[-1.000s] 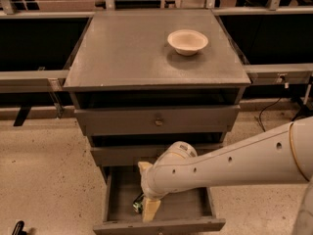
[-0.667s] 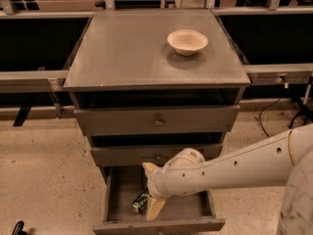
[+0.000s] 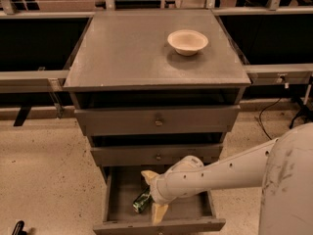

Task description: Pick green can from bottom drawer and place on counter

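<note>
The green can (image 3: 142, 201) lies tilted on its side on the floor of the open bottom drawer (image 3: 115, 199), left of centre. My gripper (image 3: 153, 195) reaches down into that drawer. Its cream fingers (image 3: 148, 176) are spread apart, one towards the back and one at the drawer's front. The can's right end sits in the gap between them and is not clamped. The counter (image 3: 132, 48) is the flat grey-brown top of the cabinet above.
A cream bowl (image 3: 188, 41) stands on the counter at the back right. The two upper drawers (image 3: 156, 121) are slightly ajar above my arm (image 3: 230, 168). Speckled floor lies on both sides, and dark benches with metal rails stand behind.
My arm has shifted a little to the right and lower into the drawer. The can still lies in about the same place.
</note>
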